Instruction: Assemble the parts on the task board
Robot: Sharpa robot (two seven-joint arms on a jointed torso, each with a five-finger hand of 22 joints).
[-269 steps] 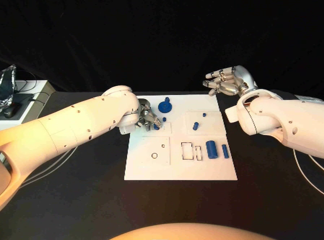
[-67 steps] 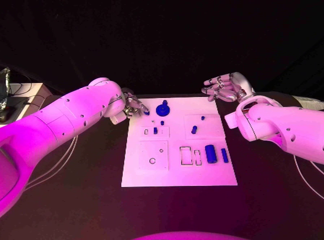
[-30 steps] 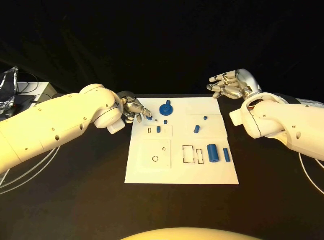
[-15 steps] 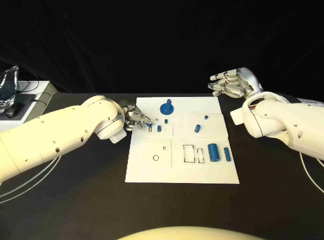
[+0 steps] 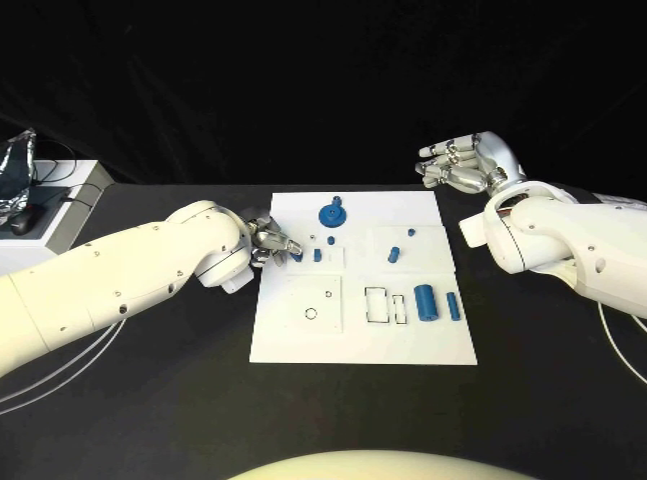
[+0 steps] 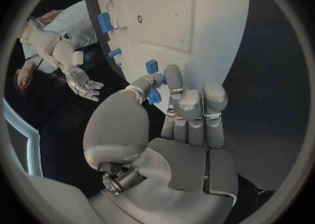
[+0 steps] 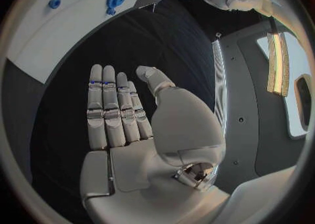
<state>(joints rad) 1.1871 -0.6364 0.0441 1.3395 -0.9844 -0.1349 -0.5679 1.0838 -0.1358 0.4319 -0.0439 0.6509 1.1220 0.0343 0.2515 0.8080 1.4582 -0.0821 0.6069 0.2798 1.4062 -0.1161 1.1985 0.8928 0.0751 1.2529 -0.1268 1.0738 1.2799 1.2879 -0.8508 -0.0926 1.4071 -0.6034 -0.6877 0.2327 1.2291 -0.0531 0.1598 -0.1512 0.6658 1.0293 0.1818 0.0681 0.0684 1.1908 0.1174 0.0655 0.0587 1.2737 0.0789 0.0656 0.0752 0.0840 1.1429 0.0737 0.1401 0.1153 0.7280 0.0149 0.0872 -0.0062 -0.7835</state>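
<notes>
The task board (image 5: 364,340) lies flat in the middle of the black table (image 5: 150,400), and we see blue parts spread over it: a round disc part (image 5: 332,213) near the far edge, a short peg (image 5: 394,254) to its right, and two cylinders (image 5: 437,300) lying side by side beside the outlined slots. Our left hand (image 5: 273,243) sits at the board's left edge, pinching a small blue part (image 6: 154,97) between thumb and fingertip. Our right hand (image 5: 466,163) hovers beyond the board's far right corner, fingers extended, holding nothing.
</notes>
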